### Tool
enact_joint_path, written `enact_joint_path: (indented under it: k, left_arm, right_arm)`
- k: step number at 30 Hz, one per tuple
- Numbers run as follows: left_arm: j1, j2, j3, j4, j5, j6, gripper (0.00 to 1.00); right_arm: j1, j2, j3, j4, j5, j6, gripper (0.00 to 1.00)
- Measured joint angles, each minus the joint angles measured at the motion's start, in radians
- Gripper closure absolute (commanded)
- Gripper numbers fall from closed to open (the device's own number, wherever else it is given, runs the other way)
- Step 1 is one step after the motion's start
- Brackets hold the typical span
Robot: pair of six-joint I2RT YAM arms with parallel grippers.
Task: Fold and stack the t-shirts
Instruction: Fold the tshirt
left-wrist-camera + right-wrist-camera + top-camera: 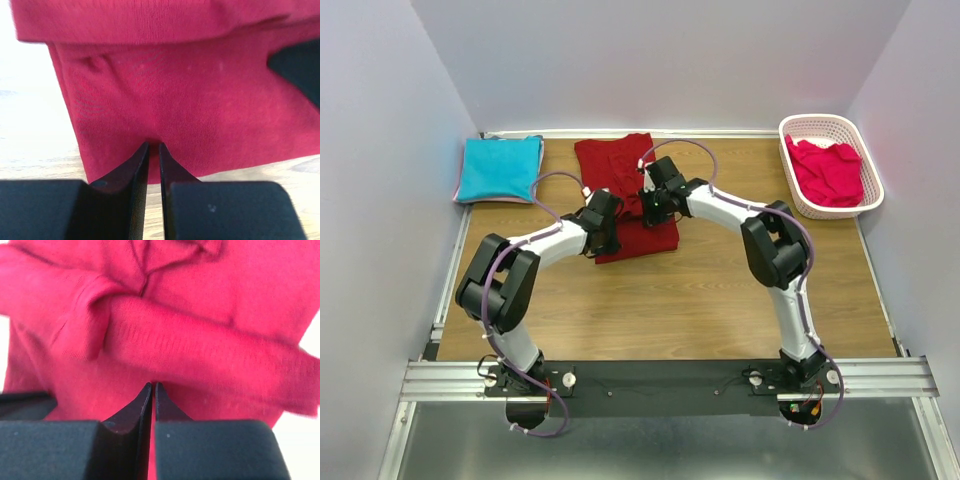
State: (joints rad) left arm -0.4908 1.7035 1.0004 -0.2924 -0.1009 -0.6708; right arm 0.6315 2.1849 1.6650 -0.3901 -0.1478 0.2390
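At the near edge of the desk [670, 300] the two arms rise from their bases and bend inward, meeting over the dark red t-shirt [620, 165] that lies in the middle of the far half of the wood. The left pincer [603, 240] is at the shirt's near left part. Its wrist view shows the fingers [135, 170] drawn together to a thin slit, with a nip of the red cloth [200, 100] caught between the tips just in from the near hem, and a thicker fold of the same cloth across the top of that view. The right pincer [655, 205] sits just beside it, further in on the shirt, and its fingers [170, 410] are likewise all but closed on the cloth [200, 290], with a rolled band of shirt lying slantwise just beyond the tips. Farther back, at the far left corner, a turquoise t-shirt [500, 168] lies folded into a flat square. At the far right a white latticed basket [817, 119] holds a crumpled pinkish-red t-shirt [828, 170].
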Motion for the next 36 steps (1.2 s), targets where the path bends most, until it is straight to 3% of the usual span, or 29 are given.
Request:
enact_joint_path:
  k: [7,14,19,22,26,31,36]
  left_arm:
    - [0.001,0.003,-0.035,0.031,0.026,0.000,0.79]
    - [0.005,-0.024,-0.080,0.077,0.047,0.004,0.78]
    - [0.010,-0.056,-0.113,0.079,0.058,0.004,0.75]
    - [0.020,-0.091,-0.133,0.053,0.061,0.003,0.70]
    - [0.060,-0.170,-0.141,0.021,0.070,-0.011,0.52]
    - [0.124,-0.257,-0.125,0.038,0.073,-0.015,0.52]
    - [0.156,-0.245,-0.111,0.087,0.128,-0.015,0.60]
  right_arm:
    - [-0.001,0.092,0.101,0.006,0.017,-0.005,0.88]
    - [-0.025,0.216,0.365,0.012,0.084,-0.023,0.86]
    - [-0.055,0.231,0.433,0.029,0.091,-0.023,0.84]
    - [-0.064,0.184,0.367,0.037,0.088,-0.021,0.83]
    - [-0.064,0.043,0.193,0.034,0.035,-0.004,0.76]
    - [-0.072,-0.130,0.010,0.046,-0.088,0.026,0.76]
    - [-0.089,-0.214,-0.143,0.079,-0.248,0.052,0.76]
